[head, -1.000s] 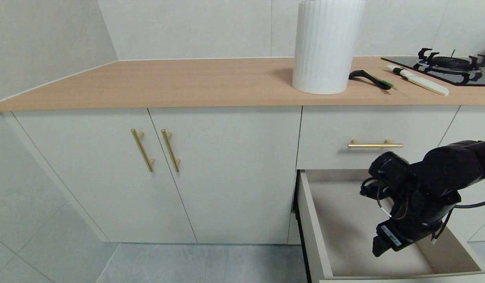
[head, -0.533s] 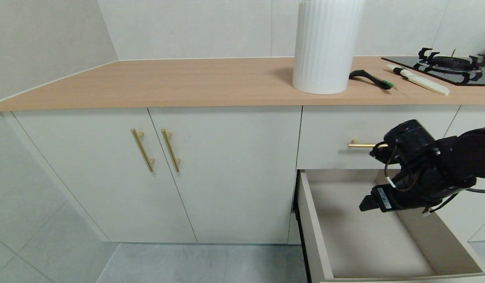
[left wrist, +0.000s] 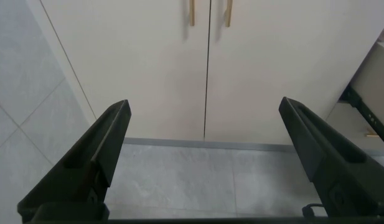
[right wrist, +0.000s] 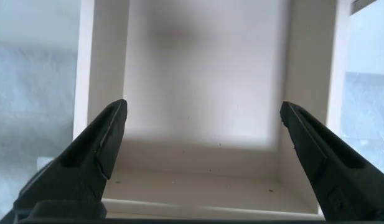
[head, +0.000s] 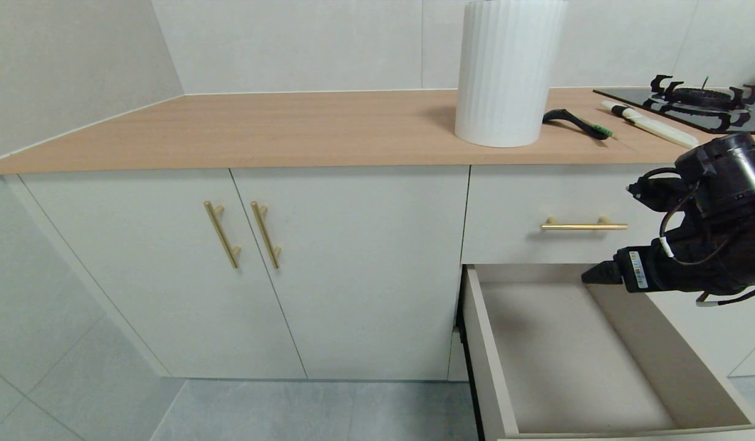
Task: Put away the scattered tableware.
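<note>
- Wooden countertop (head: 291, 128) runs along tiled walls. A white ribbed canister (head: 506, 73) stands on it, and an open drawer (head: 484, 343) sits below.
- Peeler (head: 576, 121) and knife (head: 649, 125) lie on the counter, at 12 and 1 o'clock from the right gripper (head: 593, 275).
- Right gripper hangs over the drawer, jaws wide, holding nothing.
- Left gripper (left wrist: 204, 104), also wide, faces the cabinet doors (left wrist: 210, 62).

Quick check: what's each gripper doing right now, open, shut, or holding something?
Left gripper: open, holding nothing.
Right gripper: open, holding nothing, over the open drawer.
</note>
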